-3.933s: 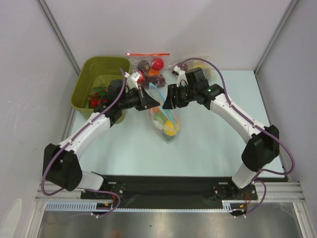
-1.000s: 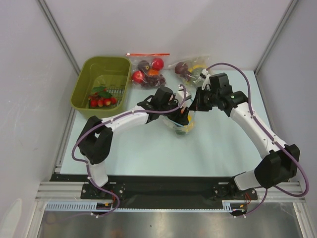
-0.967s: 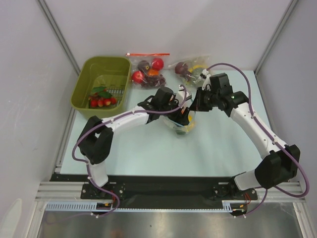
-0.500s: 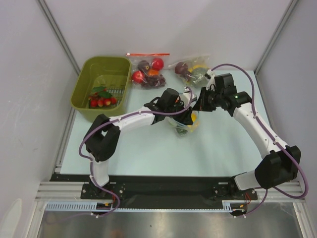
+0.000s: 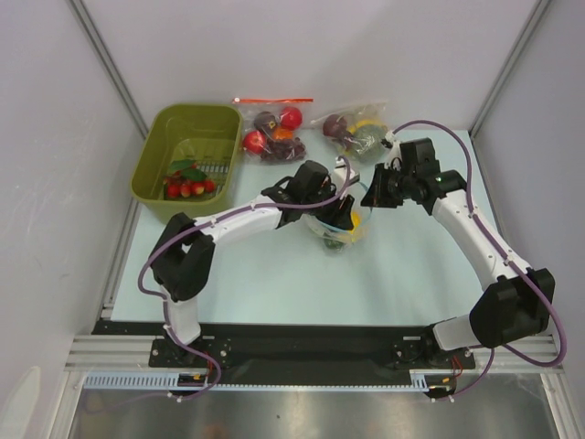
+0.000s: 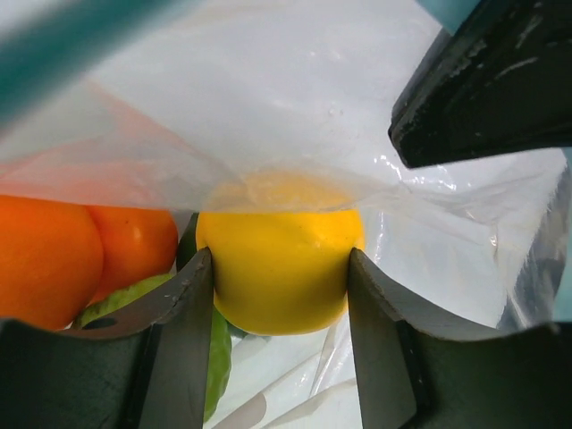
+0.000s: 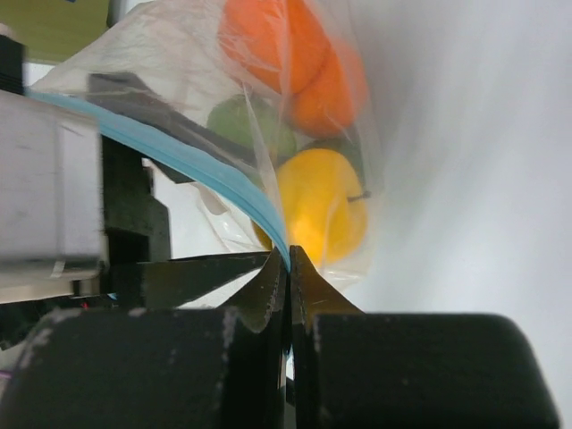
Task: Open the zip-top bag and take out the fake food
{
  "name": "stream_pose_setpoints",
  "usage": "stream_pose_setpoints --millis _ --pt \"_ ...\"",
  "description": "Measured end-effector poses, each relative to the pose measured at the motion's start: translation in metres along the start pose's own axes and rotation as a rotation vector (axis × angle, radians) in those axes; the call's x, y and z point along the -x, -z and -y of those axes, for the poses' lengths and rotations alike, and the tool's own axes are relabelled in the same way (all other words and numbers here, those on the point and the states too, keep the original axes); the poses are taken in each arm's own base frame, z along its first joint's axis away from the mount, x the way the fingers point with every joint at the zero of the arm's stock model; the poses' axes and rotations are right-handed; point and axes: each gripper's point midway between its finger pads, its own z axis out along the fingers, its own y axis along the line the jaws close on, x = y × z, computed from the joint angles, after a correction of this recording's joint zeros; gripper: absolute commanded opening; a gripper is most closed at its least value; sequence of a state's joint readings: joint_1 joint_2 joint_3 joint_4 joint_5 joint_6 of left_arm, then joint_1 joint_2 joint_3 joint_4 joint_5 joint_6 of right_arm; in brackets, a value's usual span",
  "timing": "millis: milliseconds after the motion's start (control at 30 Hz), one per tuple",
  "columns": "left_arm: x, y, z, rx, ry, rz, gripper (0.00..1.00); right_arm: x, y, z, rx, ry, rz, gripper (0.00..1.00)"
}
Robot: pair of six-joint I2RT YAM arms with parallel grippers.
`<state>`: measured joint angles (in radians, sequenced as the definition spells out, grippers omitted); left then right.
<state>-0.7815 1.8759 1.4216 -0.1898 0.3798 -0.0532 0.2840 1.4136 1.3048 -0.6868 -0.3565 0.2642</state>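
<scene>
**Squarely gripped: yellow fruit held inside the open bag**

Near the counter's (image 5: 274,283) centre sat the zip-top bag (image 5: 336,240), with both arms meeting over it, the left from 7 o'clock and the right from 5 o'clock. The left end effector (image 6: 279,259) was inside the bag's mouth, its fingers (image 6: 189,313) narrowed against both sides of the yellow fruit (image 6: 281,277). The rest of the fake food sat at that fruit's 9 o'clock: an orange fruit (image 6: 45,259) and a sliver of light green (image 6: 219,357).

Just beyond, at the bag's 1 o'clock edge, the right end effector (image 7: 288,259) was pinched tight on the light-blue zip strip (image 7: 179,147), holding the plastic up.

Farther back, a green bin (image 5: 157,151) holding small red tomatoes (image 5: 187,188) stood at 10 o'clock. A bag with a red-orange strip (image 5: 274,123) lay at 12 o'clock, and a third fruit bag (image 5: 358,126) at 1 o'clock.
</scene>
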Motion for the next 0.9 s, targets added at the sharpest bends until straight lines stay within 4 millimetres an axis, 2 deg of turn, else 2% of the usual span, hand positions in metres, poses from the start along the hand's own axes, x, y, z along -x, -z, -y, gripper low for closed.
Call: stream_pose_setpoints --millis 167,300,733,900 --pt "0.006 0.015 0.002 0.030 0.010 0.001 0.00 -0.002 0.000 0.001 -0.003 0.007 -0.005 0.00" --pt "0.019 0.032 0.005 0.040 0.011 0.030 0.00 -0.002 0.000 0.001 -0.002 0.011 -0.005 0.00" --pt "0.065 0.075 0.006 0.039 0.072 0.171 0.00 -0.003 -0.001 -0.001 0.003 0.035 -0.006 0.00" --pt "0.094 0.094 0.010 -0.001 0.104 0.277 0.00 -0.007 -0.003 -0.001 0.005 0.039 -0.017 0.00"
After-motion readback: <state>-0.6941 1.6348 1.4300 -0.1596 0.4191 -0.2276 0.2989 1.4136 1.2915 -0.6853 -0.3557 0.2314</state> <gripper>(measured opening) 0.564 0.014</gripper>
